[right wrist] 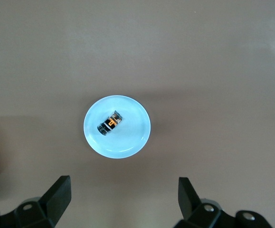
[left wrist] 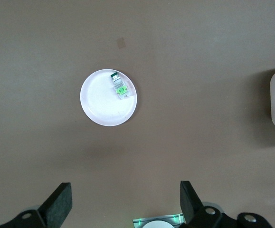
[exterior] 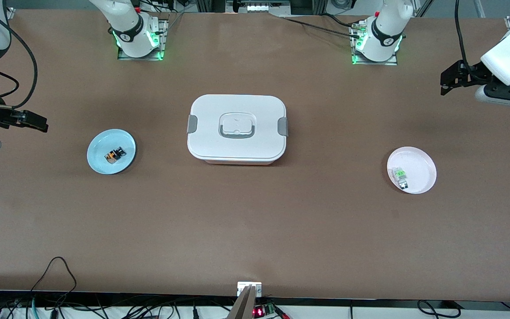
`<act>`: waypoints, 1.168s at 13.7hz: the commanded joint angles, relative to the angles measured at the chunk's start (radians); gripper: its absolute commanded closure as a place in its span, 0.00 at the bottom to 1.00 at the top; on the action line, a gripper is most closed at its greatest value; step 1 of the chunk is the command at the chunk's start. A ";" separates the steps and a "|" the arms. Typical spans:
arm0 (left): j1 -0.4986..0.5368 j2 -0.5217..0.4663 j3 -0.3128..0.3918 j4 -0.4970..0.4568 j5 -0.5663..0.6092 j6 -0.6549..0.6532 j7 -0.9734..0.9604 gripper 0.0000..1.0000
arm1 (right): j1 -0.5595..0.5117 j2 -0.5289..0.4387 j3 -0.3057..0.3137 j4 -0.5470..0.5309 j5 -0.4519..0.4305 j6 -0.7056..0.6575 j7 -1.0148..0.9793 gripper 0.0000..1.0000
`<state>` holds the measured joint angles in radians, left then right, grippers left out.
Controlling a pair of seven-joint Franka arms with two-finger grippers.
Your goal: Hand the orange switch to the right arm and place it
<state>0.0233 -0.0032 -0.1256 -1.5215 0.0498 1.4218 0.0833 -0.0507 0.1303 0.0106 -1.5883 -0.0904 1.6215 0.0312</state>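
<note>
The orange switch (exterior: 114,155), a tiny black block with orange markings, lies on a light blue plate (exterior: 99,146) toward the right arm's end of the table. In the right wrist view the orange switch (right wrist: 110,123) lies on the blue plate (right wrist: 133,137). My right gripper (exterior: 33,122) hangs open and empty over bare table at that end, off to the side of the plate; the right gripper (right wrist: 124,184) has nothing between its fingers. My left gripper (exterior: 447,82) waits open and empty over the left arm's end; the left gripper (left wrist: 125,190) shows only table between its fingers.
A white lidded box (exterior: 236,128) with grey clips stands mid-table between the two plates. A pale plate (exterior: 419,161) toward the left arm's end holds a clear-grey component with a green top (exterior: 400,176). Cables and a small board lie along the table's nearest edge.
</note>
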 commanded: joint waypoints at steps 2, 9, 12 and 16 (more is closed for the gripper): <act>-0.006 0.021 -0.009 0.007 0.030 0.008 0.006 0.00 | 0.002 -0.081 -0.004 -0.076 0.018 0.028 -0.028 0.00; -0.036 0.107 -0.022 0.062 0.035 0.009 0.000 0.00 | 0.002 -0.187 -0.012 -0.090 0.026 -0.037 -0.037 0.00; -0.066 0.129 -0.020 0.110 0.032 0.005 -0.008 0.00 | 0.002 -0.251 -0.012 -0.168 0.031 -0.017 -0.033 0.00; -0.066 0.127 -0.052 0.112 0.032 0.005 -0.007 0.00 | 0.000 -0.291 -0.023 -0.205 0.038 -0.040 -0.037 0.00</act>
<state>-0.0392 0.1034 -0.1564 -1.4478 0.0504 1.4440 0.0819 -0.0504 -0.1200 0.0005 -1.7569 -0.0736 1.5941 0.0167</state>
